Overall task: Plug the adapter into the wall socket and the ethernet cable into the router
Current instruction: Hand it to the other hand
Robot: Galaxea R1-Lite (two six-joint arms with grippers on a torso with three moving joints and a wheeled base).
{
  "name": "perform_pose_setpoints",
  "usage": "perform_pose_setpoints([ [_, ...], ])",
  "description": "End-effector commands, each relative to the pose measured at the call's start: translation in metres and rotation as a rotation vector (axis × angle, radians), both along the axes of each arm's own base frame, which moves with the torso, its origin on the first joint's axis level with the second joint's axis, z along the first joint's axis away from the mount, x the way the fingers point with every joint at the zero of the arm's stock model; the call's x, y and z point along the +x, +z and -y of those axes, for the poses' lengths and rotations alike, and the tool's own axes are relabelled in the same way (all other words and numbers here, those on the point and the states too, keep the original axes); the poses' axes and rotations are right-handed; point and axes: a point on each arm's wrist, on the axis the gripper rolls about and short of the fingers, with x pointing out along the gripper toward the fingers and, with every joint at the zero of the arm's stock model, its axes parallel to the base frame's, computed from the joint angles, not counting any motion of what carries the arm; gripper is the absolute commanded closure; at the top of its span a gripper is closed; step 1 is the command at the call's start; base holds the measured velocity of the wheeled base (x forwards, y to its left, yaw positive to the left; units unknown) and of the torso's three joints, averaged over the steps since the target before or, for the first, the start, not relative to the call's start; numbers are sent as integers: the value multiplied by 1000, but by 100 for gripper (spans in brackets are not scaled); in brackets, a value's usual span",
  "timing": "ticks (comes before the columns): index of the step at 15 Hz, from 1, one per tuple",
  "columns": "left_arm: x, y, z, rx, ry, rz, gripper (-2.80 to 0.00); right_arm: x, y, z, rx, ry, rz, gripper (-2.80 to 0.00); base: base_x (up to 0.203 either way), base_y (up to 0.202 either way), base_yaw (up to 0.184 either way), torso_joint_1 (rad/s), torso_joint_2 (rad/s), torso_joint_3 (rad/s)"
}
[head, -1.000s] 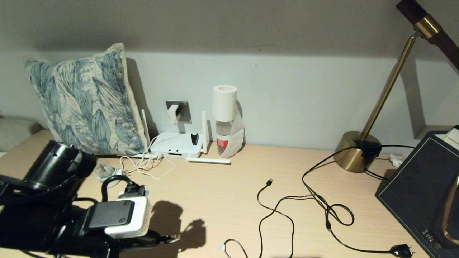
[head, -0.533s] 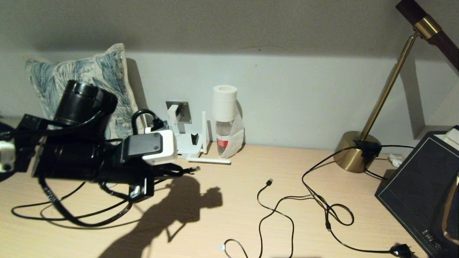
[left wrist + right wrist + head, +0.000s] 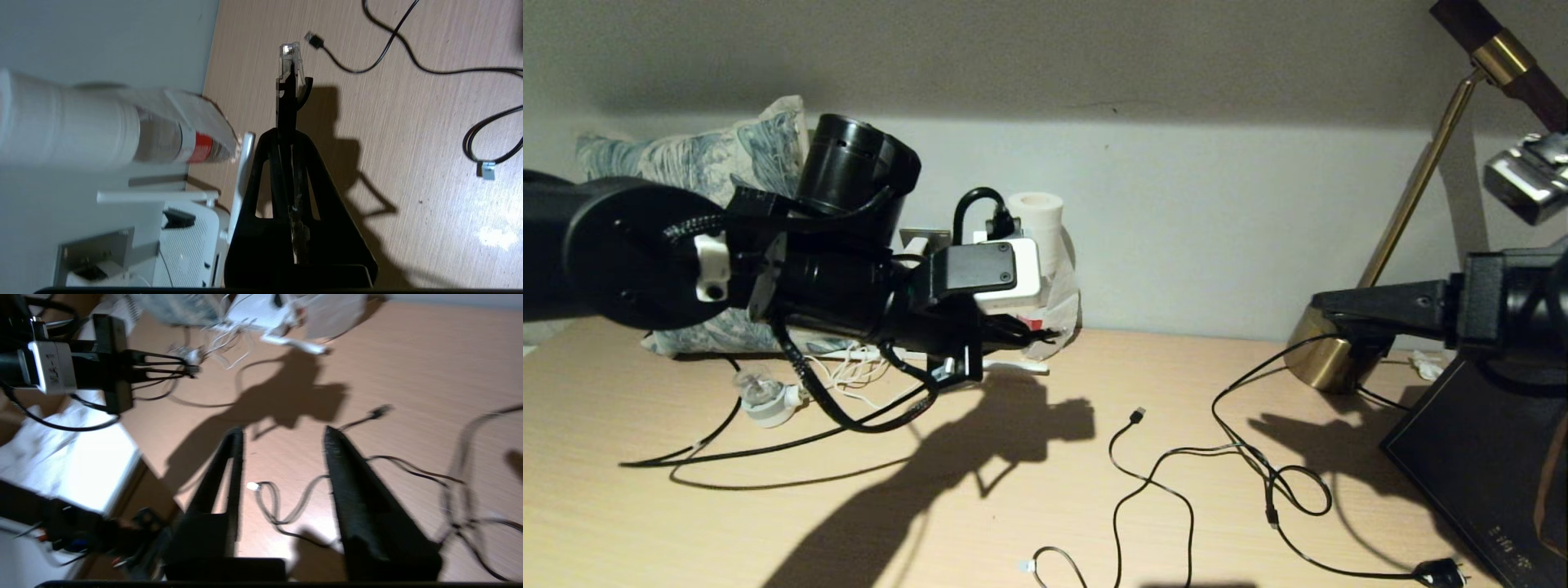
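The left gripper (image 3: 289, 87) is clamping the thin black ethernet cable (image 3: 290, 61) near the flat white router (image 3: 188, 249); the right gripper (image 3: 282, 435) is hanging spread at far right.

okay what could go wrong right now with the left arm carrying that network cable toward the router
The left gripper, shut on the thin black ethernet cable just behind its clear clip, hangs close by the paper-capped clear water bottle, so a swing might topple it. The cable's slack on the wooden desk could snag the round white-and-grey plug.
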Motion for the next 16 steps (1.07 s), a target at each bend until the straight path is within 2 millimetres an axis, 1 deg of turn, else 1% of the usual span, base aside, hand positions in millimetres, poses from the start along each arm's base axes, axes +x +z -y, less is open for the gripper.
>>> perform_pose_setpoints([
  [1,-3,8,17,-17,-52,32,0,31,-10,-31,20,85,-78,-280,0,0,0,0,0,0],
  [2,-7,10,21,-21,-69,36,0,35,-9,-41,47,111,-84,-280,0,0,0,0,0,0],
  [3,-10,12,22,-24,-77,42,0,36,-8,-49,60,133,-71,-280,0,0,0,0,0,0],
  [5,-13,16,20,-32,-82,55,0,35,-8,-63,72,182,-57,-280,0,0,0,0,0,0],
  [6,-15,17,20,-33,-86,56,0,35,-8,-66,73,193,-51,-280,0,0,0,0,0,0],
  [7,-18,18,19,-36,-91,60,0,31,-8,-75,72,230,-42,-280,0,0,0,0,0,0],
  [8,-20,17,19,-33,-94,57,0,33,-9,-83,76,251,-25,-280,0,0,0,0,0,0],
  [11,-34,22,15,-44,-113,66,0,37,-9,-102,72,248,3,-280,0,0,0,0,0,0],
  [14,-38,23,14,-58,-142,59,0,34,-12,-112,65,277,-5,-280,0,0,0,0,0,0],
  [16,-42,25,15,-62,-153,64,0,33,-13,-114,64,285,-5,-280,0,0,0,0,0,0],
])
